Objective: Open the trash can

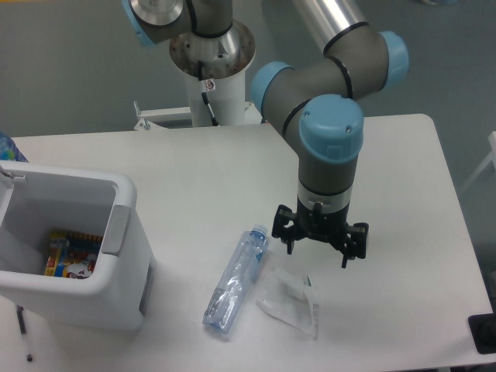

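The white trash can [128,263] stands at the left edge of the table with its top open, so I look straight into it. A grey push tab [116,230] sits on its right rim. A colourful packet [70,256] lies at the bottom inside. My gripper [318,248] hangs open over the table well to the right of the can, fingers pointing down, nothing between them. It is just above and right of a crumpled clear plastic wrapper [291,298].
A crushed clear plastic bottle [235,279] lies diagonally on the table between the can and the gripper. The arm's white base post [213,85] stands at the back. A dark object [482,333] sits at the table's right front corner.
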Controlling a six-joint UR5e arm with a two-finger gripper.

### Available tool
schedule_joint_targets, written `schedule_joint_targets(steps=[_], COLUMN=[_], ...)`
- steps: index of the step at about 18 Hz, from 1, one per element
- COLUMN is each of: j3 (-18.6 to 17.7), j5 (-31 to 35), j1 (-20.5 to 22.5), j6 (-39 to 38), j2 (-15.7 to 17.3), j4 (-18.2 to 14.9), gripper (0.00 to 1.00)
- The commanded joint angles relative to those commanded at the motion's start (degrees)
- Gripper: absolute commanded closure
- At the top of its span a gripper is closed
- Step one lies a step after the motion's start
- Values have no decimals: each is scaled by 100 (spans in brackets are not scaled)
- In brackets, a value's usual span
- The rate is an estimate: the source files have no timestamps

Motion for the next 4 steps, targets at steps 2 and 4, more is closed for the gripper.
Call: schedule_joint_targets(steps=[2,4], j3=[-26,-44], j5=[88,97], j1=[0,0], j6=[18,10], j2=[0,0], j4=[-10,-1], gripper=[0,0])
